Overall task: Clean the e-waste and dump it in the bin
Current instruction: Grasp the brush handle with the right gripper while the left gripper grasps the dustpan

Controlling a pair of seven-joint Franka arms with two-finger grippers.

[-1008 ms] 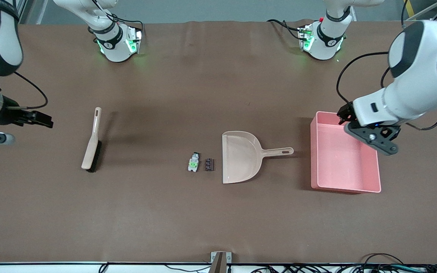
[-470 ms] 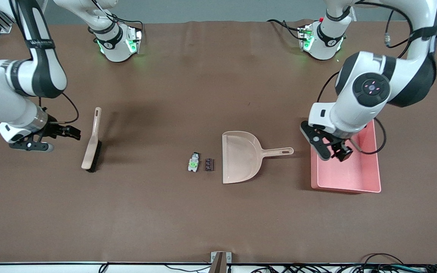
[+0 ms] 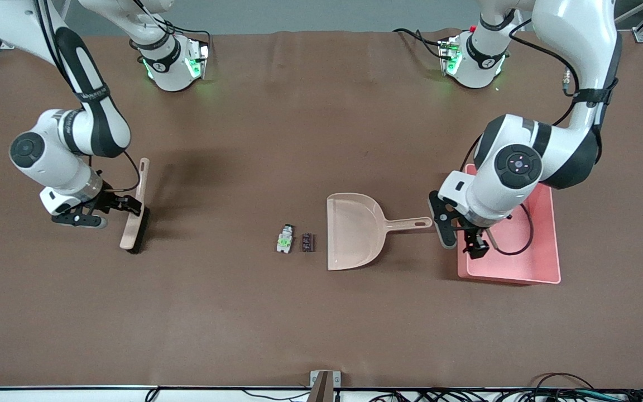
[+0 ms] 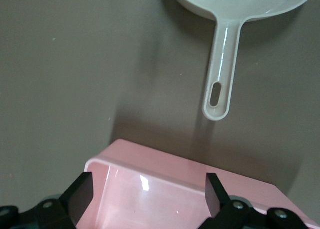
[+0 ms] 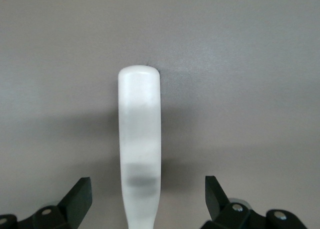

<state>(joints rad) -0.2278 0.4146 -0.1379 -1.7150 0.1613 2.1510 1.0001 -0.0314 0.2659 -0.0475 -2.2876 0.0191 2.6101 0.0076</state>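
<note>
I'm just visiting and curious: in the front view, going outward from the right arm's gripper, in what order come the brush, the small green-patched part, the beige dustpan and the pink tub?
1. Beige long-handled brush, right beside the open right gripper.
2. White-grey e-waste part with a green patch, mid-table.
3. Beige plastic dustpan, just past the parts.
4. Pink rectangular plastic bin, at the left arm's end.

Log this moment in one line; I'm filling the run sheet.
left gripper: open, over bin edge | right gripper: open, at brush | dustpan, e-waste: untouched
</note>
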